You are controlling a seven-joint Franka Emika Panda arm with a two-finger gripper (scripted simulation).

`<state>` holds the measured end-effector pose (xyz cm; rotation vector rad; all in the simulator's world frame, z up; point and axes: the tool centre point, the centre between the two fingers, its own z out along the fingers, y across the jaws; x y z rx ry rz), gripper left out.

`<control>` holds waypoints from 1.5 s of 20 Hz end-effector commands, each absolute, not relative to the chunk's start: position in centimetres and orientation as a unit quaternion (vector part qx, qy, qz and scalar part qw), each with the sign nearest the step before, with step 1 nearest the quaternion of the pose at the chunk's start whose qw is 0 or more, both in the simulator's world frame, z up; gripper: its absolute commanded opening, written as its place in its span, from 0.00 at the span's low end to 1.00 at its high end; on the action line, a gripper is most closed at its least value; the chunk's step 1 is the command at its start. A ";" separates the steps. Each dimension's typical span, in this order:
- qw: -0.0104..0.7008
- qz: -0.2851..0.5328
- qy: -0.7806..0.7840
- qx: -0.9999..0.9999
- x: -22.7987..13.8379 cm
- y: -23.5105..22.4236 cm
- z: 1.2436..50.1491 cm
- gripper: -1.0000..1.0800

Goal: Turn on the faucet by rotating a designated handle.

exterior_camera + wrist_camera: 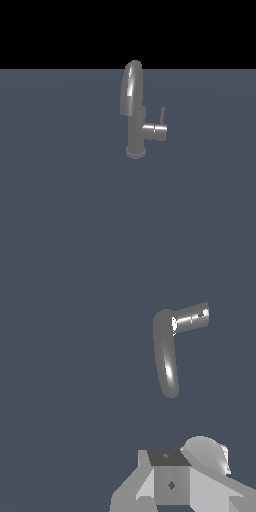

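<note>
Currently gripper (172, 491) state can't be told, well clear of faucet (134, 112) mid-tabletop (50, 200); thin handle (162, 115) sits beside spout — risk hitting spout instead.

faucet (135, 115) upright on floor (60, 200), mid-scene, side cylinder (156, 131) sticking out toward exterior view's right, handle (162, 115) standing up from cylinder's outer end, beside column, spout arching over toward exterior view's left

Grey metallic faucet (134, 112), seemingly plain slate-blue floor (60, 190).
</note>
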<state>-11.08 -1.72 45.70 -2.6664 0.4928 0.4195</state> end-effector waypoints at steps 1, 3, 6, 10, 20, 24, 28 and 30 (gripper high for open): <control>0.218 0.167 0.198 -0.941 -9.7 -2.4 44.9 0.00; 0.235 0.181 0.216 -0.930 -8.7 -3.0 44.2 0.00; 0.260 0.203 0.242 -0.912 -7.2 -3.8 43.0 0.00; 0.294 0.231 0.278 -0.885 -5.3 -5.1 41.2 0.00; 0.383 0.306 0.370 -0.789 -1.3 -8.4 35.2 0.00; 0.419 0.336 0.408 -0.739 -0.1 -9.6 32.1 0.00; 0.453 0.365 0.445 -0.681 0.7 -10.7 28.7 0.00; 0.469 0.380 0.462 -0.650 1.0 -11.1 26.9 0.00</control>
